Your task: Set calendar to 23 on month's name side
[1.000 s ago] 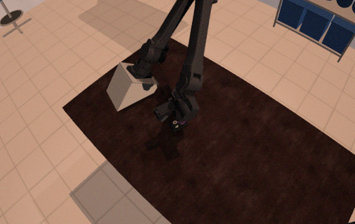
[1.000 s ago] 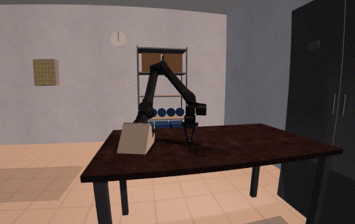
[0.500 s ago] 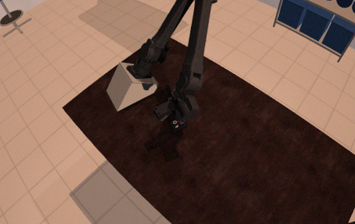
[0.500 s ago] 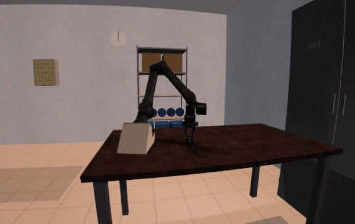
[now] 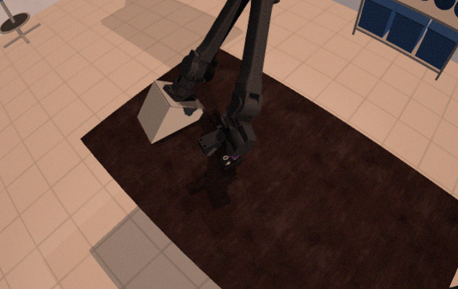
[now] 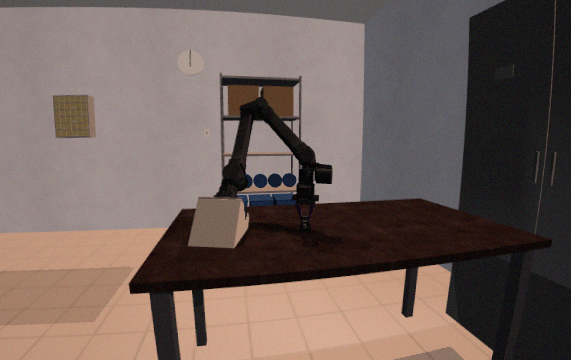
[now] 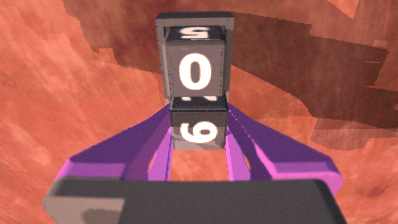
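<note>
In the wrist view the dark grey tray (image 7: 161, 60) holds the far cube (image 7: 195, 70), with a white 0 on the face toward the camera and a 5 on its far side. The near cube (image 7: 199, 131) shows a sideways digit, 6 or 9, and part of another digit on its dark far side. My gripper (image 7: 198, 111) (image 6: 305, 218) has its purple fingers against both sides of the near cube, shut on it. Whether that cube touches the tray floor is hidden. The month's name is not visible. In the top view the 0 cube (image 5: 225, 158) shows beneath the wrist.
A beige wedge-shaped block (image 5: 170, 118) (image 6: 217, 222) stands beside the arm's base on the dark table (image 5: 333, 181) (image 6: 390, 235). The arm's shadow falls beside the tray.
</note>
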### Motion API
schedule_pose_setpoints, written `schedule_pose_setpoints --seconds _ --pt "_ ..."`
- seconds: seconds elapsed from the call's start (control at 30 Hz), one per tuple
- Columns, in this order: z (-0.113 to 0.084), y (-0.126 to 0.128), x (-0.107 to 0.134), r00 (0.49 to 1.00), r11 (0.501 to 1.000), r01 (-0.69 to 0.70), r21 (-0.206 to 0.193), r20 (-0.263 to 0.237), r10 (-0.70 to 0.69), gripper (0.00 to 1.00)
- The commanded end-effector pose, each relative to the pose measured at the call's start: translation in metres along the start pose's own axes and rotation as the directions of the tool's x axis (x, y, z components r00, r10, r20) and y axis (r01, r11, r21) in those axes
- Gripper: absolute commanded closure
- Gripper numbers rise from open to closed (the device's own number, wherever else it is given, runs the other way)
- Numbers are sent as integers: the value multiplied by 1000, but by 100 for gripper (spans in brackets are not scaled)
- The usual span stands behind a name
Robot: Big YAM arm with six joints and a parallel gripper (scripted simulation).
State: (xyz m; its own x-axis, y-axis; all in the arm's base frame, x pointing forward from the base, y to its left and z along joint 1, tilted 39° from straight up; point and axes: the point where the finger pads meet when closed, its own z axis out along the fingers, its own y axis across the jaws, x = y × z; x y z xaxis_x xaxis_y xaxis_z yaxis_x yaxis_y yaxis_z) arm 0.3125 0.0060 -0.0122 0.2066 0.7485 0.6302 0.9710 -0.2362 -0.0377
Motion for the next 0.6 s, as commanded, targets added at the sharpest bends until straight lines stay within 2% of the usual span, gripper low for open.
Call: schedule_pose_setpoints --seconds 0.0,0.57 --pt "-19 23 5 999 998 37 -56 11 -37 74" --pt "-19 21 4 999 998 32 -54 11 -32 74"
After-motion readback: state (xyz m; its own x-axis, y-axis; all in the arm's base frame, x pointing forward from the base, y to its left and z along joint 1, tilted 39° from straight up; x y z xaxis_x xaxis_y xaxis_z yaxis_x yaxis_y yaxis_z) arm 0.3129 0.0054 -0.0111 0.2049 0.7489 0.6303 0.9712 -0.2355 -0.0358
